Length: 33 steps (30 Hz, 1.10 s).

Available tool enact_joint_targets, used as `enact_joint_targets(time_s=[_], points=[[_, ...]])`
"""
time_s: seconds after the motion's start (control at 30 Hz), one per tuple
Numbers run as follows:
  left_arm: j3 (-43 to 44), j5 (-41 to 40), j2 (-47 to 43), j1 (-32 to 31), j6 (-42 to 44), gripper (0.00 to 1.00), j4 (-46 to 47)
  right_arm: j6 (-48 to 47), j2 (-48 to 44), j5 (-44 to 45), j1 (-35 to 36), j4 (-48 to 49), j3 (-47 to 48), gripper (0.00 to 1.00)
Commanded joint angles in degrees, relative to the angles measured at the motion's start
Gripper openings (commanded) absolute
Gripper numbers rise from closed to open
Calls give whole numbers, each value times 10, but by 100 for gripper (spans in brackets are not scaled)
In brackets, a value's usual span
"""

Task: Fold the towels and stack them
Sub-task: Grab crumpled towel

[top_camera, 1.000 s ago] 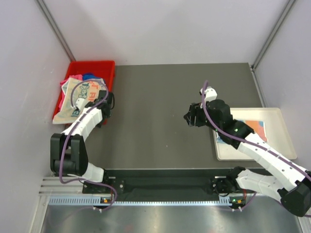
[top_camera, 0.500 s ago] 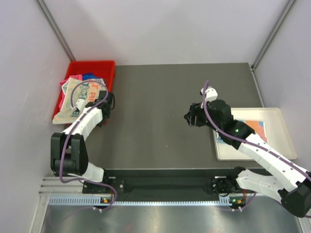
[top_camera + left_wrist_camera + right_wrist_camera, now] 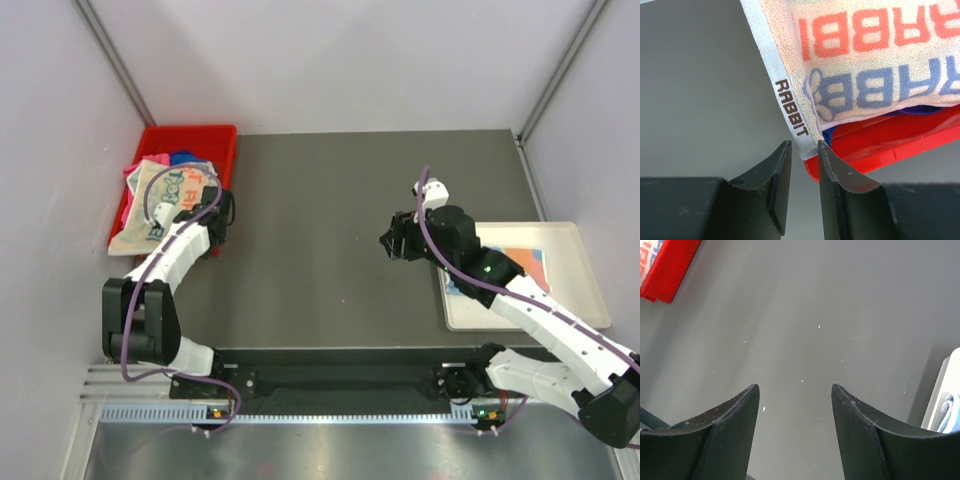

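Observation:
A cream towel (image 3: 160, 195) with orange and teal lettering lies on top of the pile in the red bin (image 3: 190, 135) and hangs over its near rim. A royal blue towel (image 3: 183, 157) and a pink towel (image 3: 132, 172) show under it. In the left wrist view the cream towel (image 3: 865, 60) hangs with its hemmed corner between my fingertips. My left gripper (image 3: 804, 145) is open only narrowly around that corner, and the cloth is not pinched; it is at the bin's right edge (image 3: 218, 205). My right gripper (image 3: 388, 243) is open and empty above the table (image 3: 795, 387).
A white tray (image 3: 570, 235) at the right holds a folded light blue patterned towel (image 3: 515, 265); its edge shows in the right wrist view (image 3: 946, 385). The red bin's corner (image 3: 880, 140) lies just behind my left fingers. Grey walls close in on both sides.
My left arm has shifted very slightly at the bin's edge. The right arm has not moved.

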Motion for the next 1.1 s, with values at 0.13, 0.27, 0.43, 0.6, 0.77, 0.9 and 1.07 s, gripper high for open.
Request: enact_joint_targets(time_s=[0.13, 0.27, 0.43, 0.6, 0.77, 0.9, 1.07], points=[[7, -12, -13, 4, 8, 35, -2, -6, -9, 12, 3, 19, 4, 60], [3, -10, -13, 4, 8, 35, 4, -6, -9, 12, 4, 21, 4, 60], [0, -7, -12, 6, 12, 35, 10, -6, -9, 13, 4, 18, 4, 60], [-2, -7, -6, 8, 12, 34, 17, -7, -9, 13, 5, 19, 3, 60], [-7, 2, -4, 10, 15, 35, 25, -6, -8, 13, 4, 18, 4, 60], [-7, 3, -4, 11, 19, 31, 30, -7, -10, 13, 4, 18, 3, 60], [-8, 6, 0, 11, 19, 30, 31, -7, -9, 12, 4, 18, 4, 60]])
